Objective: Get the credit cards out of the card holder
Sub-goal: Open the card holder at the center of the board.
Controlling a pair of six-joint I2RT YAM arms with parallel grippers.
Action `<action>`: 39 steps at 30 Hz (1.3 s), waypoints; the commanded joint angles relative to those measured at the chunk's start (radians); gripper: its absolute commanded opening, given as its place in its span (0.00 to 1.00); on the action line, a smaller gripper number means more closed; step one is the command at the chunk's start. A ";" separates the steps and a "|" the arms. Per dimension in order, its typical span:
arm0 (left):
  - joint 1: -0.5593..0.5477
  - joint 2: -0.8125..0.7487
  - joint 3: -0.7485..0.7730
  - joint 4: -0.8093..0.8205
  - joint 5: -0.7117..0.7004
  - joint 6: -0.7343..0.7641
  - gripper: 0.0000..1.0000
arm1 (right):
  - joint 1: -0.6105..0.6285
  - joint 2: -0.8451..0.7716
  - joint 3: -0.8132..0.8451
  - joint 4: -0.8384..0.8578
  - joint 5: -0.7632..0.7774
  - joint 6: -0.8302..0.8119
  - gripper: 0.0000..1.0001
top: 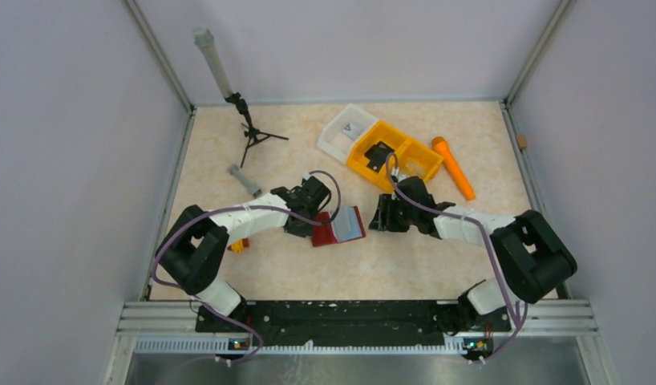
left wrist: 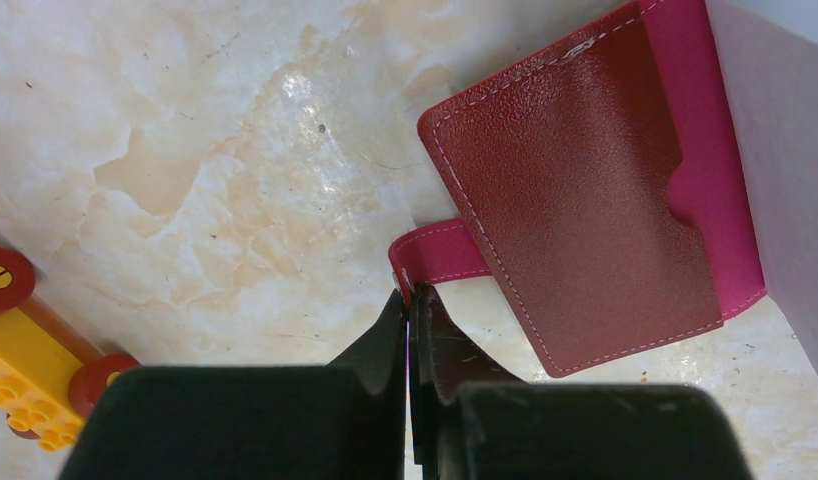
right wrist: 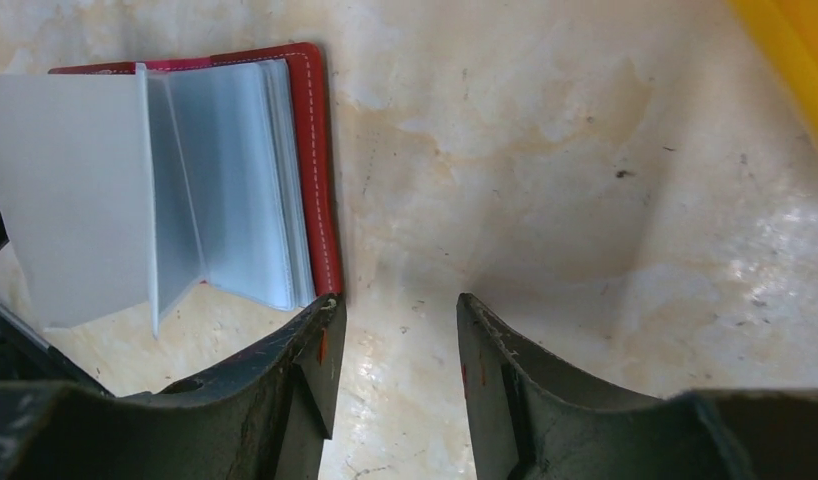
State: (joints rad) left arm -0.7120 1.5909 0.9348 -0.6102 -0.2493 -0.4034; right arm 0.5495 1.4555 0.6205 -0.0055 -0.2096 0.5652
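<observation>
We see the card holder [top: 339, 227] open on the desk [top: 349, 273], middle of the top frame. Left fingers [left wrist: 390, 335] pinch its strap tab [left wrist: 440, 252]. Right fingers [right wrist: 320, 345] are spread with nothing between them, one tip just beside the holder's red edge.

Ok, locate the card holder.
In the top view the card holder lies open mid-table between both arms, its strap pinched by the left pincer, the right pincer just right of it.
</observation>
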 commanded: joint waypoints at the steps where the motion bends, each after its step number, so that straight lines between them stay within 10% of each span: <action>1: -0.010 -0.018 0.005 0.005 -0.027 -0.007 0.00 | 0.030 0.049 0.067 0.077 -0.038 0.034 0.46; 39: -0.086 0.025 0.027 0.005 -0.026 -0.043 0.00 | 0.068 0.119 0.097 0.374 -0.307 0.209 0.15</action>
State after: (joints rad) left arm -0.7856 1.6135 0.9348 -0.6113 -0.2790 -0.4259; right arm 0.5861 1.6119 0.6537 0.3573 -0.4995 0.7895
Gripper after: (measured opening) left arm 0.010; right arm 0.151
